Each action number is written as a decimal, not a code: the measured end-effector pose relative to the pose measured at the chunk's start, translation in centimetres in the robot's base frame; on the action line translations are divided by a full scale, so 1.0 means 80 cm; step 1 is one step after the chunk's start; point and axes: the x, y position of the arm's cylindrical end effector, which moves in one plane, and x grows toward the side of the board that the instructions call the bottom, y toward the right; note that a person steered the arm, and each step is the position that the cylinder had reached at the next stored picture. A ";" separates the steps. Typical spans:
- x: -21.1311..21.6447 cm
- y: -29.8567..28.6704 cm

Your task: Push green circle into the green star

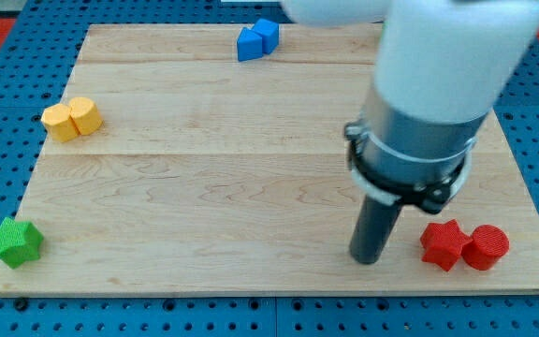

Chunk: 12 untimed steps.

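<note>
The green star [15, 241] lies at the board's bottom left corner. No green circle shows anywhere; the arm's body may hide it. My tip [366, 259] rests on the board at the lower right, far to the right of the green star and just left of the red star [444, 244]. A red circle [486, 247] touches the red star on its right.
A yellow pair of blocks [72, 119] sits at the left edge, one of them a hexagon-like shape. Two blue blocks [257, 40] sit together at the top middle. The wooden board [204, 168] is ringed by a blue pegboard.
</note>
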 end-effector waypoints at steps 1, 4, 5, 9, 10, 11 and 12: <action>0.034 0.016; 0.017 0.226; 0.007 0.194; -0.049 0.302; -0.157 0.299; -0.271 0.299; -0.384 0.292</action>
